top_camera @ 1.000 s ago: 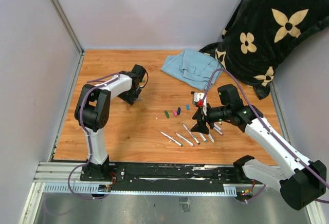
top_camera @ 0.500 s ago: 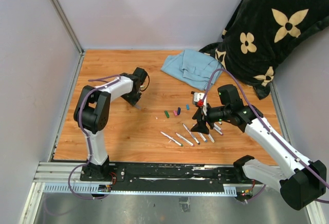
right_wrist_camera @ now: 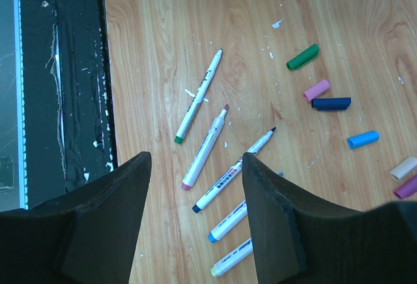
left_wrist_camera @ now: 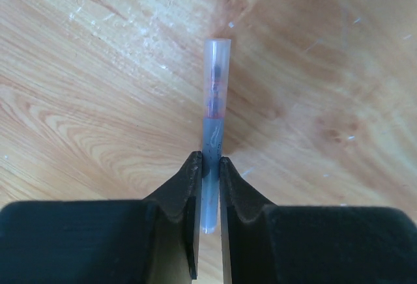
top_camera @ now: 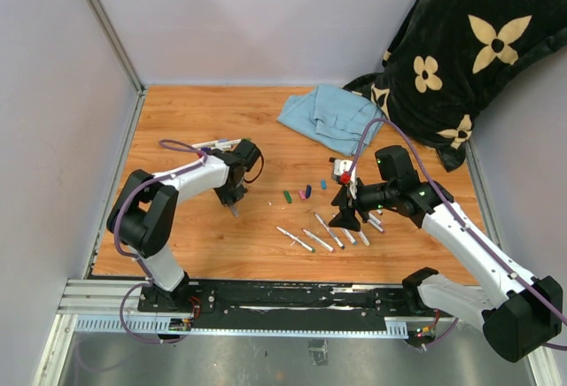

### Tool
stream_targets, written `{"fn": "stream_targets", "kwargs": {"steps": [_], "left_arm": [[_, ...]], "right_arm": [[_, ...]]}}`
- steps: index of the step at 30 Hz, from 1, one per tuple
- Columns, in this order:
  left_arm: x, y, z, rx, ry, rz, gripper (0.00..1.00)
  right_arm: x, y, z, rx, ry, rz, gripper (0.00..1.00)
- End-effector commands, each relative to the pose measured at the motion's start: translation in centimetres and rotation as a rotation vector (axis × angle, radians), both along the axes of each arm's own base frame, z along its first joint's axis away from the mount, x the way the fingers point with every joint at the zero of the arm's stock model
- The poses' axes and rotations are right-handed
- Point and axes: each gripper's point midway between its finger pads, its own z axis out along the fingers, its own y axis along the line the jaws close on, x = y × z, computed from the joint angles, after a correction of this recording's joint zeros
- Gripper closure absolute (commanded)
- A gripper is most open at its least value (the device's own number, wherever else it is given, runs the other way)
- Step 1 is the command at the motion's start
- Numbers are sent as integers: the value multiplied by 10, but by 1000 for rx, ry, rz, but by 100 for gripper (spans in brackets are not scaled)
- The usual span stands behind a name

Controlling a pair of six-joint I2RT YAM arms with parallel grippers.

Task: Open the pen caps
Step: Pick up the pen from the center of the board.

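My left gripper (left_wrist_camera: pixel 209 163) is shut on a thin pen (left_wrist_camera: pixel 215 82), which points away from me just above the wood; its far end is translucent with red showing inside. From above, the left gripper (top_camera: pixel 232 202) is left of the middle of the table. My right gripper (right_wrist_camera: pixel 195 167) hangs open over several uncapped white pens (right_wrist_camera: pixel 205 147), gripping nothing. Loose pen caps lie beyond them: green (right_wrist_camera: pixel 302 56), pink (right_wrist_camera: pixel 316 90), dark blue (right_wrist_camera: pixel 331 103) and light blue (right_wrist_camera: pixel 362 139). From above, the caps (top_camera: pixel 303 193) sit just left of the right gripper (top_camera: pixel 345 213).
Several more white pens (top_camera: pixel 217 143) lie behind the left arm. A blue cloth (top_camera: pixel 323 116) and a black flowered blanket (top_camera: pixel 469 50) fill the far right corner. A black rail (right_wrist_camera: pixel 58 88) runs along the table's near edge.
The left jaws have shut on the pen, and the left arm has swung nearer with it. The right arm has not moved.
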Motion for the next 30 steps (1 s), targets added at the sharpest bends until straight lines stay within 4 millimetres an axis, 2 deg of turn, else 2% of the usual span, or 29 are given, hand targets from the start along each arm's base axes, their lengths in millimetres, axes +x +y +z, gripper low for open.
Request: {"fn": "stream_targets", "kwargs": {"steps": [1,12,24,27,30], "left_arm": [[-13,2,-10,-1,40,-125,85],[-24,1,-30,-28,57,-159,85],[-42,0,-48,-53,129,-218,74],[-43,-4,-48,-76,126,-226,78],[-42,-6,-45,-88,114,-233,88]], "right_arm": [[9,-4,10,7,-33,-23,41],[10,-5,9,3,-30,-25,41],[10,-5,10,6,-32,-24,40],[10,-5,10,6,-34,-24,40],[9,-5,10,7,-32,-22,41]]}}
